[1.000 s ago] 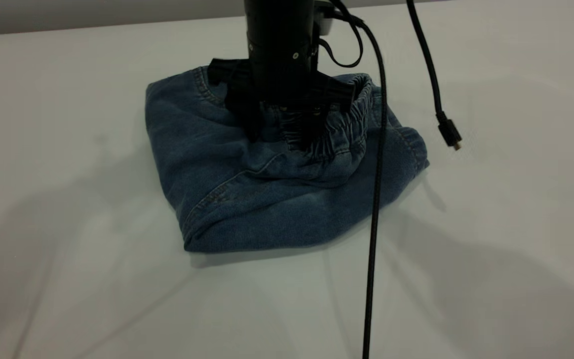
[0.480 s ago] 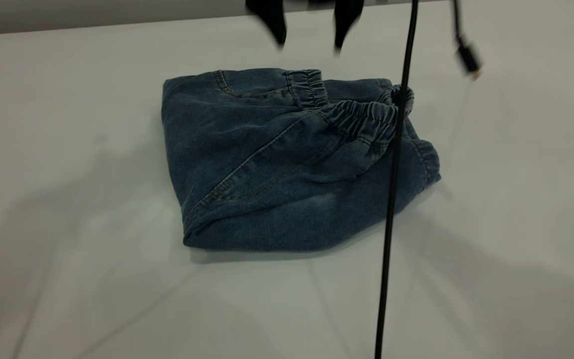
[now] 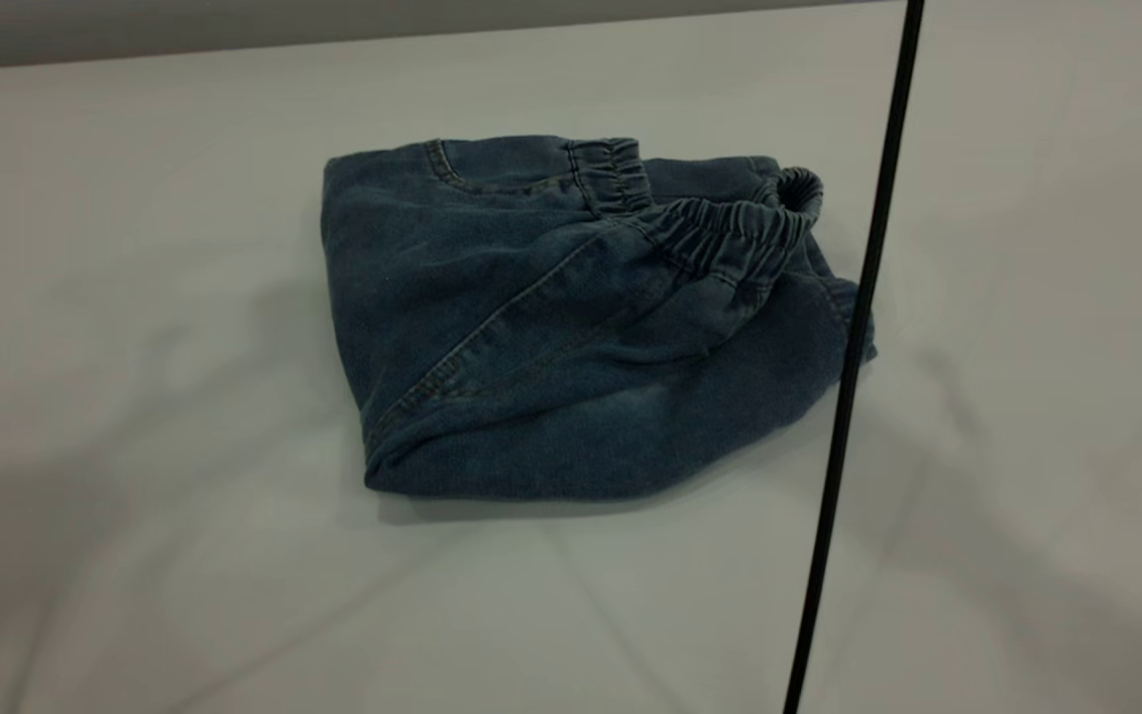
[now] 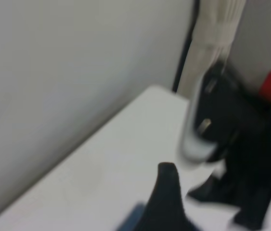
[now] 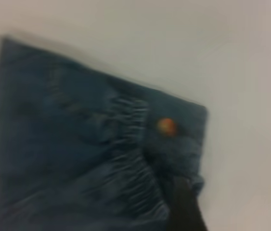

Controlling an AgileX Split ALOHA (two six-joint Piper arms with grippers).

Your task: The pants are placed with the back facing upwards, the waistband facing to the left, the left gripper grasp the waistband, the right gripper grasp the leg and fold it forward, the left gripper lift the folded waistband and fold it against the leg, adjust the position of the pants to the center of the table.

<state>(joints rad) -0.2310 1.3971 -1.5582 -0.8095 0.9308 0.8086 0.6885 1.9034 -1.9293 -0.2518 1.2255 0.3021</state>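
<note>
The pants (image 3: 571, 327) lie folded at the table (image 3: 135, 248) centre, waistband (image 3: 730, 233) on top toward the far right; no claw grips them, and the right claw is open, but whether the left claw is open cannot be told

No readable text, label, brand or number shows anywhere.

Neither arm shows in the exterior view. In the left wrist view, one dark finger (image 4: 166, 197) of the left gripper rises from the lower edge; its partner is out of frame. In the right wrist view, a single dark fingertip (image 5: 186, 207) of the right gripper shows, blurred. The right gripper is partly open; opening undetermined for the left
</note>
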